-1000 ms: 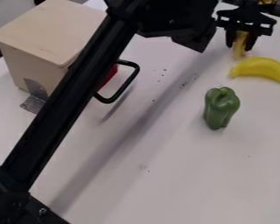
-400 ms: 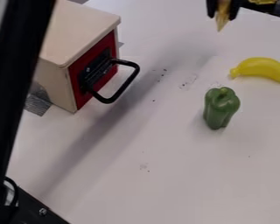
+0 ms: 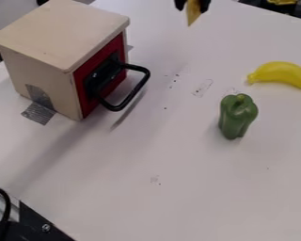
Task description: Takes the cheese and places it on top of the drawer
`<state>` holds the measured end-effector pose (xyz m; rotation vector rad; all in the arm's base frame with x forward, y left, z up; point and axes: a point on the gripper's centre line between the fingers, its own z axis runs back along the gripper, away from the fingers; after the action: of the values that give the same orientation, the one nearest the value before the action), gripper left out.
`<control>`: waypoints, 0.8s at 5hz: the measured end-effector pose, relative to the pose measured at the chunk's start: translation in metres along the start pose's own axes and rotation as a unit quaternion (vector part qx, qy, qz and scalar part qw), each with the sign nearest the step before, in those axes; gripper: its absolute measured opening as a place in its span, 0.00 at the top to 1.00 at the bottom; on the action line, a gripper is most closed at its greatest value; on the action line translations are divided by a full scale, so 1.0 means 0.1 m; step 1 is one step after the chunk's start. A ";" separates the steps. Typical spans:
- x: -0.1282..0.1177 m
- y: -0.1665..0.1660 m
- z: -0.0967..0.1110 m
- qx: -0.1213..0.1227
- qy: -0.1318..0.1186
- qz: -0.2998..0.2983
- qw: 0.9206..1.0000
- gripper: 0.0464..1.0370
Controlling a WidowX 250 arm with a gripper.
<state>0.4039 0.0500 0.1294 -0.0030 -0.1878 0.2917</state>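
Gripper (image 3: pixel 192 5) has the yellow cheese (image 3: pixel 193 14) pinched, point down, just past 12 o'clock at the view's top edge. It's swung over from about 1 o'clock, away from the banana (image 3: pixel 281 74) at 2. Arm no longer blocks the drawer (image 3: pixel 62 33) at 10-11. Grasp looks good, placement pending. Next: carry toward 10-11 o'clock, center over top, lower, release.
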 end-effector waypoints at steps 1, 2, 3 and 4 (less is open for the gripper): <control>-0.17 0.29 0.12 0.015 -0.017 -0.033 0.999 0.56; -0.31 0.48 0.10 0.016 -0.020 -0.062 0.998 0.56; -0.39 0.63 0.02 0.015 -0.009 -0.067 0.998 0.56; -0.44 0.74 0.02 0.013 0.000 -0.062 0.998 0.56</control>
<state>0.3405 0.1085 0.1212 0.0350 -0.1826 0.1696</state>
